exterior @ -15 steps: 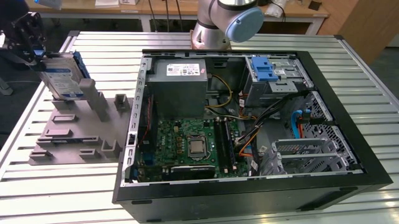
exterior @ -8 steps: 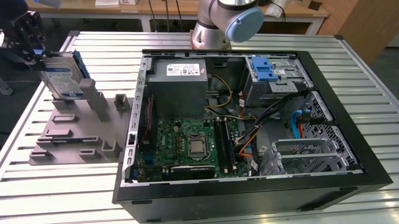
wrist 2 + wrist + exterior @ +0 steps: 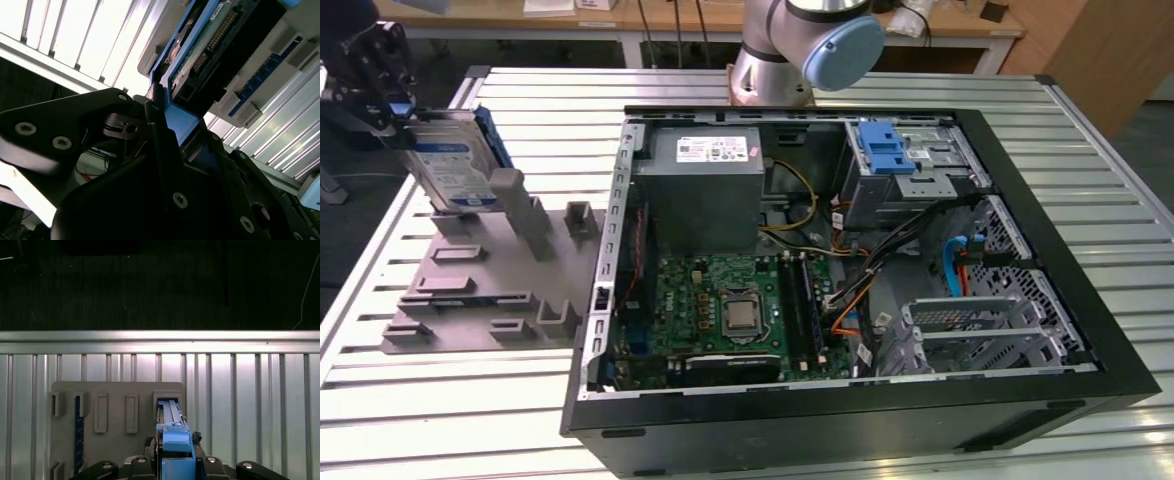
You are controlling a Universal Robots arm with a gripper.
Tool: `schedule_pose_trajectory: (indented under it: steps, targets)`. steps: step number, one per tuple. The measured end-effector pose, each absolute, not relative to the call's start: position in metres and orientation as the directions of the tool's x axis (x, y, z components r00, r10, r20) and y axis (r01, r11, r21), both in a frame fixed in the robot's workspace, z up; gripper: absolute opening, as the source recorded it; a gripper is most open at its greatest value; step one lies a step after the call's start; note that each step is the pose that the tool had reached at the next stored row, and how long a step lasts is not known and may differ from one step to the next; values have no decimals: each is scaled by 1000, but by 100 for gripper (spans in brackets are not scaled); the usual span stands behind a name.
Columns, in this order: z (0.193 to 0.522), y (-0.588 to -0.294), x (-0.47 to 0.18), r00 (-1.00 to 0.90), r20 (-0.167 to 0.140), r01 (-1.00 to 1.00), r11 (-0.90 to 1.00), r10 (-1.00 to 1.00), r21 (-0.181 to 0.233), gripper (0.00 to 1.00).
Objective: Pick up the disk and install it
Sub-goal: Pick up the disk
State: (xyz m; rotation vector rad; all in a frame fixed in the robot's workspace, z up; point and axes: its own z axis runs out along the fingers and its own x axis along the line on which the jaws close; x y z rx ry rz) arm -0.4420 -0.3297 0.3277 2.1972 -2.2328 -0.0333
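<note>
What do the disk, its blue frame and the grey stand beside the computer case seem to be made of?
The disk: likely metal, silver body with dull sheen, under a paper-like label. Its blue frame: probably plastic, evenly coloured, smooth moulded shape. The grey stand: matte, uniform grey, probably plastic, perhaps printed; not certain.

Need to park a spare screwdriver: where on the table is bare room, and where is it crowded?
The table is bare between the grey fixture plate and its near edge, and at the exterior view's right of the computer case. Crowded: the fixture's far corner, where the pincer grips the disk, and the cable-filled case.
</note>
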Motion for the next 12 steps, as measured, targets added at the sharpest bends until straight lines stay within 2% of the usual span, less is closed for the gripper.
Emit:
schedule_pose_trajectory:
  steps: [12]
  targets:
    - [338,-330,-442,-16,-9,-1000,16,-1000,21,36]
